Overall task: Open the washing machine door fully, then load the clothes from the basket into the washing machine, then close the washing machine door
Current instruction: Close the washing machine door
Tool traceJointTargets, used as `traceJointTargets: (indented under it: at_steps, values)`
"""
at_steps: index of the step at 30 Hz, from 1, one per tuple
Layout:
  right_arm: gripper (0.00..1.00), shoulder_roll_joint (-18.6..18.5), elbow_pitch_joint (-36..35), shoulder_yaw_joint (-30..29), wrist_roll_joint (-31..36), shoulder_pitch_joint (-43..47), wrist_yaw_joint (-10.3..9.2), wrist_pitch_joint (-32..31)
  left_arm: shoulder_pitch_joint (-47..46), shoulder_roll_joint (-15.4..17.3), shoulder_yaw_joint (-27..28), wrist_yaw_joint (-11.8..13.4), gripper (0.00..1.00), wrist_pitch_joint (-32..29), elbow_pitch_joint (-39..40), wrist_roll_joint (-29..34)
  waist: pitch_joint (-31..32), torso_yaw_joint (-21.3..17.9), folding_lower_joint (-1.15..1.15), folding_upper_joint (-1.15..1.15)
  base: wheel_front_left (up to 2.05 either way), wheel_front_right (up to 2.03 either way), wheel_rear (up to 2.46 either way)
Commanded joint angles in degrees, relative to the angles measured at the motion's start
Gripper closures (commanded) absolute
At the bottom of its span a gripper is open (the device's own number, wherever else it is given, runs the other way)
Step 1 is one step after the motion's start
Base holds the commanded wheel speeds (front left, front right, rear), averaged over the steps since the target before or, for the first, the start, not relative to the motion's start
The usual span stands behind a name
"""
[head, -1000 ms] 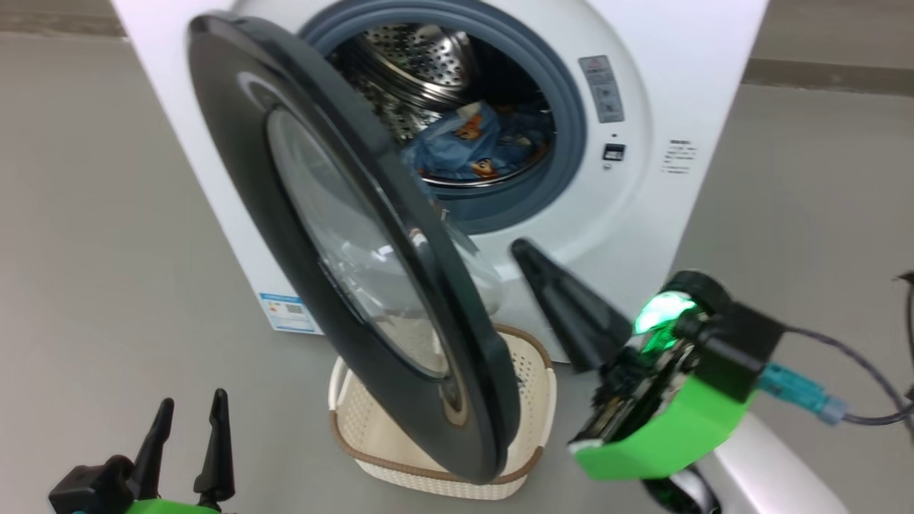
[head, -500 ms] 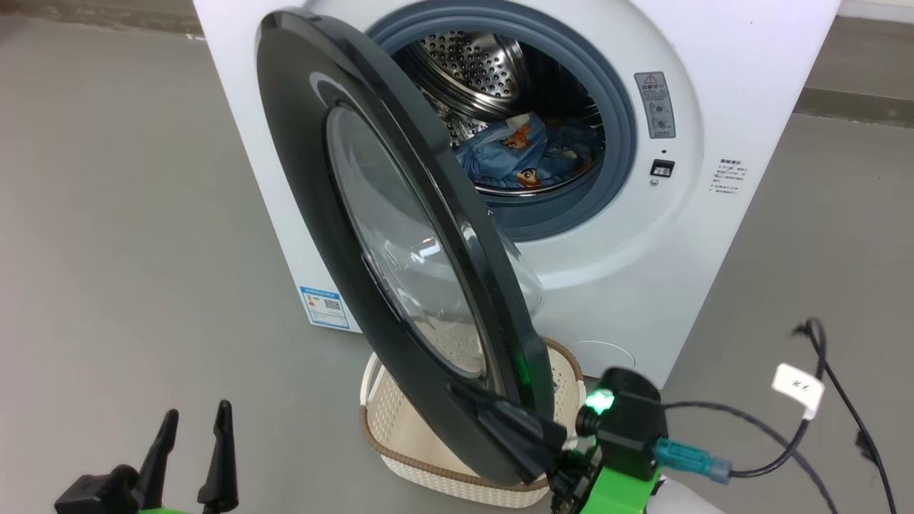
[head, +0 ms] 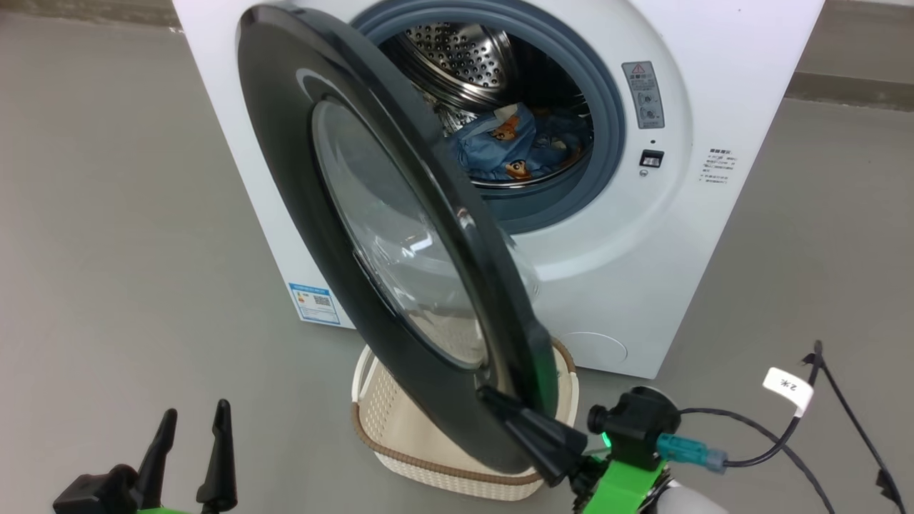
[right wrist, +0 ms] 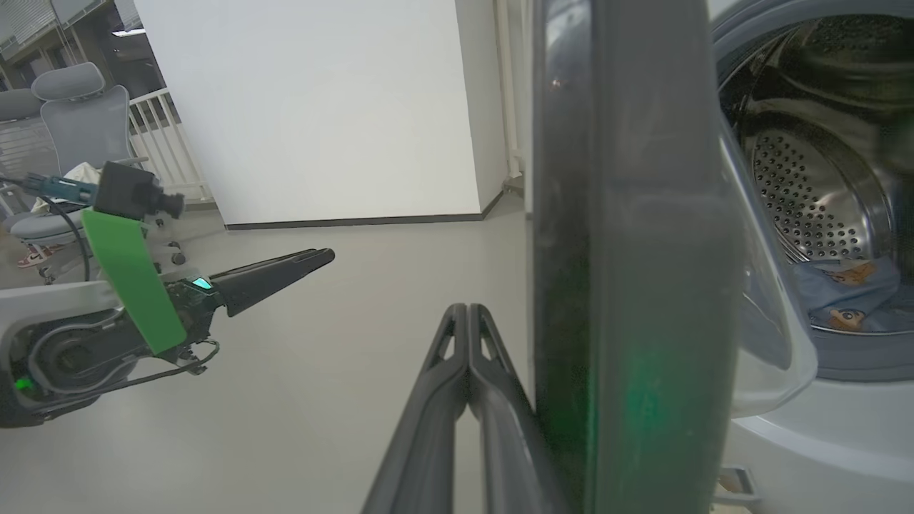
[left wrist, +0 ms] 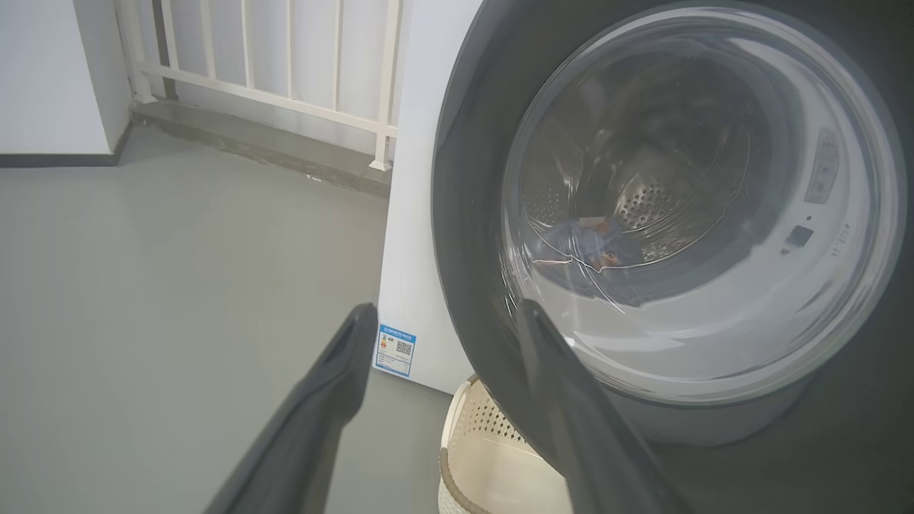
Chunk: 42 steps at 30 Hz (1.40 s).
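At the top centre of the head view, the washer stands with its drum exposed, and the clothes lie in the drum's bottom: blue fabric with orange-brown figures, bunched low behind the grey gasket. Through the left wrist view the same bundle shows dimly through the door glass.

Below it, at the lower centre of the frame, the basket sits on the floor just in front of the washer. The door hides much of its inside; what shows is perforated cream wall and the brown rim.

The door stands partly open, hinged at the frame's left and slanting out toward me, its lower edge hanging over the basket.

My right gripper is at the lower centre-right, its two fingers pressed together with nothing between them. The tip lies against the outer face of the door's black rim, near its lowest part; in the right wrist view the closed fingers run along beside that rim, and seem to touch it.

My left gripper sits at the lower left corner, fingers spread wide, holding nothing, well apart from the door and the basket.
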State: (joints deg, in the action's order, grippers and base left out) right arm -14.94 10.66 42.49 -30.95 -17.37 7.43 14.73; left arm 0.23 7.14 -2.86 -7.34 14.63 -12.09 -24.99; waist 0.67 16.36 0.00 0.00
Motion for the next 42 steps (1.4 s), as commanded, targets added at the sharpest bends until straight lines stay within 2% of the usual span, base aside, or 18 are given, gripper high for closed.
traceJointTargets:
  at_steps: [1, 11, 21, 30, 42]
  values:
    - [1.00, -0.15, -0.66, -0.73, -0.76, 0.43, 0.06, 0.27, -2.00, 0.75, 2.05, -0.14, 0.00, 0.37, 1.42, 0.26, -0.17, -0.13, 0.00, 0.00, 0.00, 0.00, 0.00]
    - [1.00, -2.09, 1.40, -9.41, -1.32, -0.82, 0.06, 0.27, -2.95, 1.14, 1.68, -0.14, 0.00, 0.37, 1.92, 0.27, -2.72, -0.69, 0.00, 0.00, 0.00, 0.00, 0.00]
    - [1.00, -4.64, 3.19, -16.92, -0.96, -5.66, 0.06, 0.27, -5.63, 1.66, 0.88, -0.14, 0.00, 0.37, 2.43, 0.44, -8.14, -0.86, 0.00, 0.00, 0.00, 0.00, 0.00]
    - [1.00, -6.65, 6.22, -18.20, -2.09, -14.58, 0.06, 0.27, -8.16, 1.76, 0.60, -0.14, 0.00, 0.37, 3.28, 0.86, -12.86, -1.09, 0.00, 0.00, 0.00, 0.00, 0.00]
    - [1.00, -13.09, 11.66, -18.30, -4.04, -26.52, 0.06, 0.27, -11.05, 1.57, -0.53, -0.14, 0.00, 0.37, 3.60, 0.89, -18.76, 1.97, 0.00, 0.00, 0.00, 0.00, 0.00]
